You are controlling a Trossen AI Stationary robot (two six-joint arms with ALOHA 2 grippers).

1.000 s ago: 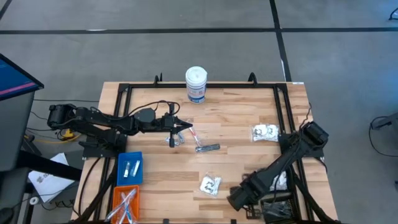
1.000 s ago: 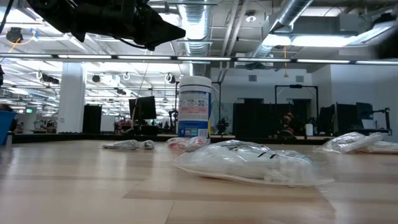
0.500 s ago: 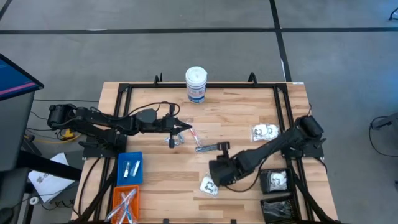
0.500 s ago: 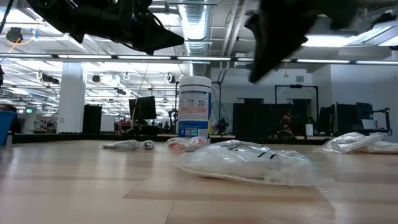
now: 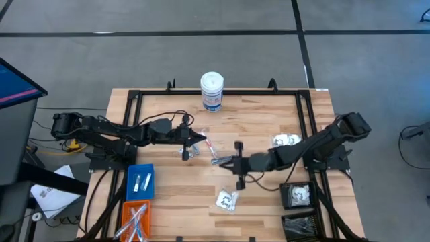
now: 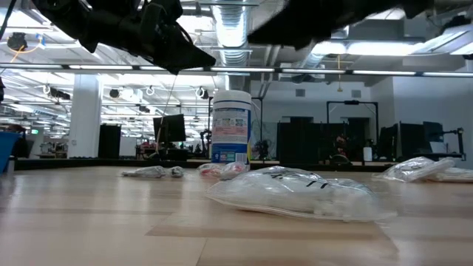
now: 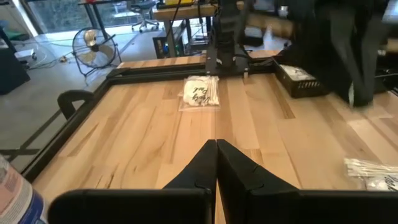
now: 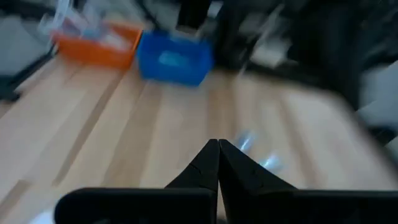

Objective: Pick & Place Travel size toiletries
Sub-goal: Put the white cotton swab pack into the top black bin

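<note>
- Two bins were set at the table's left front corner: a blue bin [image 5: 140,182] with two small tubes [image 5: 141,181] laid in it, and an orange bin [image 5: 134,219] with clear packets in it.
- The left gripper [image 5: 201,138] was held above the table's middle left, its fingers [image 7: 205,163] pressed together with nothing between them.
- A small tube [image 5: 185,152] was seen lying just beside and below the left gripper's tip, with a thin white-and-red stick [image 5: 211,145] close to its right.
- A white canister [image 5: 211,91] was stood at the far edge, near the middle.
- The right gripper [image 5: 238,165] was stretched over the table's centre, fingers [image 8: 210,163] closed and empty, above a silver tube [image 5: 222,160].
- A clear packet [image 5: 227,199] was left near the front, below the right gripper.
- Another packet [image 5: 286,142] lay well to the right, and a third [image 5: 297,194] was placed in a black bin [image 5: 296,185] at the right front.
</note>
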